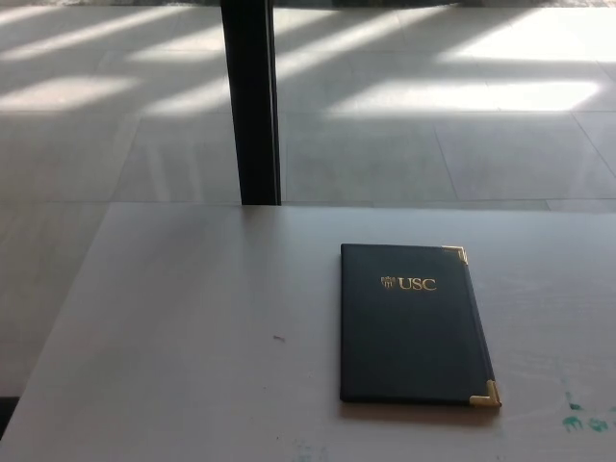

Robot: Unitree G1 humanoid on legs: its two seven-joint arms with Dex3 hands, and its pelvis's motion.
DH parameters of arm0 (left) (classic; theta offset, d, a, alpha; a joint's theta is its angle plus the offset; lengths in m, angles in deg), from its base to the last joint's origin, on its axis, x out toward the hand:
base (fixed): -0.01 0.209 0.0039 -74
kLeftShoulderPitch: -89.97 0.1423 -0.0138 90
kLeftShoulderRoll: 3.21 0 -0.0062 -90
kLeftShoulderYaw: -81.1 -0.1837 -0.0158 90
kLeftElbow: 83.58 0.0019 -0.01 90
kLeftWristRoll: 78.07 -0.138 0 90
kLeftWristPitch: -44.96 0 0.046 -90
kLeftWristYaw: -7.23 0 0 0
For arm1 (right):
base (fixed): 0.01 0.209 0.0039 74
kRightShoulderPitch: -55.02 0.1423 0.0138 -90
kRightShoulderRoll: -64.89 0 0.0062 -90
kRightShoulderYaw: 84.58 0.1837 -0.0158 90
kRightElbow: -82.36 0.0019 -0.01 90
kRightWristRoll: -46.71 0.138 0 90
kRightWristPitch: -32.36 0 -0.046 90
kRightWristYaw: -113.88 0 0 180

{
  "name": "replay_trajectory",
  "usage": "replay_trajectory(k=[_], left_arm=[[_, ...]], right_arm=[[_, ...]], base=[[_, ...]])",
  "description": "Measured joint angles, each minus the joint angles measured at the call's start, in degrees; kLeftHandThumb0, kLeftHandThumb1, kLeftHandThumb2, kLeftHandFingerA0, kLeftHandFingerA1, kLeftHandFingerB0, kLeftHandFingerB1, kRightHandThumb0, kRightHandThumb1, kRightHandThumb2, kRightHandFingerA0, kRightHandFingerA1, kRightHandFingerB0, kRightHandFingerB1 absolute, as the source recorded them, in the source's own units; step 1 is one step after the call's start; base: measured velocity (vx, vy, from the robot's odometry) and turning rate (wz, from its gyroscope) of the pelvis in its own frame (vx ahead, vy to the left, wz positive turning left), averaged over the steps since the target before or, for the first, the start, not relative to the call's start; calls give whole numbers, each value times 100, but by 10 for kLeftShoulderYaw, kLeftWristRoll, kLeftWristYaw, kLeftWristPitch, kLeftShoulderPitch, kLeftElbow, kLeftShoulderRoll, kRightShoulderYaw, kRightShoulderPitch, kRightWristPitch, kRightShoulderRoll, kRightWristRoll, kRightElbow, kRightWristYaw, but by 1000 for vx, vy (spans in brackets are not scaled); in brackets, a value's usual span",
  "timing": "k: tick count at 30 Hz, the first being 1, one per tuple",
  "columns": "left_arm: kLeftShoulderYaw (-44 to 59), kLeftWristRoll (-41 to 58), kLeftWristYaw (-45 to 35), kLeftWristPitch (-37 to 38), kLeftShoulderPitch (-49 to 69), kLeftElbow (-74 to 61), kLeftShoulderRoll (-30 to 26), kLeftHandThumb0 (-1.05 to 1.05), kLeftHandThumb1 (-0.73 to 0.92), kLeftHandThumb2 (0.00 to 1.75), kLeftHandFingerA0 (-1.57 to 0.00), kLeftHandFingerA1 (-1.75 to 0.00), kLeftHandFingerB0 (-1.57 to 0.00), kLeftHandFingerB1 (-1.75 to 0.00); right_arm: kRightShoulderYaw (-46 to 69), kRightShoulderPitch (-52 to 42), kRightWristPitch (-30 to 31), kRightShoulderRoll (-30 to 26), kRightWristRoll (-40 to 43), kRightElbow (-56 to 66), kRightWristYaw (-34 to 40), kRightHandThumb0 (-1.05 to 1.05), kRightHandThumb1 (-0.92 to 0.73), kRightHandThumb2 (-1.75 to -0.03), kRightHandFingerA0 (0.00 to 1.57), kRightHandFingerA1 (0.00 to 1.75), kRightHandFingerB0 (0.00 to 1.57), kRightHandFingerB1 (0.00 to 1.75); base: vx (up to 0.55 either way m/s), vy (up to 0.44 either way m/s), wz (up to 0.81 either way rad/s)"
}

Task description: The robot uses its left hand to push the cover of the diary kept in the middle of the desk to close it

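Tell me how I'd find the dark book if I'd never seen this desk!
Start at the pale desk in front of the black post. Right of its middle lies the diary, closed and flat. It is dark, with gold "USC" lettering and gold corners on its right side.

You see no part of the robot from the head camera: neither the left arm and hand nor the right arm and hand enter the picture at any edge.
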Motion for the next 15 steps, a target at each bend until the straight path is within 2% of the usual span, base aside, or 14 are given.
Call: replay_trajectory(k=[2, 3, 5, 6, 8, 9, 10, 11, 15], left_arm=[[-1, 0, 0, 0, 1, -3, 1, -80, 92, 71, -94, -142, -36, -42], [-1, 0, 0, 0, 1, -4, 1, -82, 92, 73, -92, -141, -35, -42], [-1, 0, -1, 0, 1, -4, 1, -82, 92, 74, -91, -140, -33, -41], [-1, 0, -1, 0, 1, -4, 1, -82, 92, 76, -91, -144, -31, -41], [0, 1, -1, 0, 1, -4, 1, -81, 92, 73, -87, -146, -30, -40], [0, 1, -1, 0, 1, -4, 2, -80, 92, 73, -95, -141, -33, -41], [1, 2, -1, 0, 1, -4, 2, -81, 80, 119, -100, -126, -35, -54], [1, 2, -1, 0, 1, -4, 3, -82, 91, 74, -97, -147, -53, -50], [1, 4, -1, 0, -3, -4, 6, -80, 92, 73, -96, -148, -53, -49]], right_arm=[[0, 1, 0, 0, 0, 0, 0, -96, -66, -118, 97, 67, 63, 56], [0, 1, 0, -1, 1, 0, 0, -99, -89, -68, 101, 64, 71, 51], [0, 2, 0, -1, 1, 2, 0, -100, -89, -68, 101, 65, 71, 51], [0, 2, 1, -1, 1, 2, 1, -96, -66, -117, 97, 67, 63, 55], [0, 4, 2, -2, 1, 2, 1, -93, -67, -118, 97, 67, 63, 56], [0, 5, 2, -3, 1, 2, 2, -94, -66, -118, 97, 67, 63, 55], [0, 5, 2, -4, 1, 3, 2, -95, -66, -117, 96, 68, 62, 55], [0, 6, 3, -5, 1, 3, 3, -100, -88, -67, 102, 63, 72, 50], [0, 9, 3, -9, 1, 3, 5, -101, -89, -69, 103, 64, 72, 50]], base=[[0, 0, 0], [0, 0, 0], [0, 0, 0], [0, 0, 0], [0, 0, 0], [0, 0, 0], [0, 0, 0], [0, 0, 0], [0, 0, 0]])
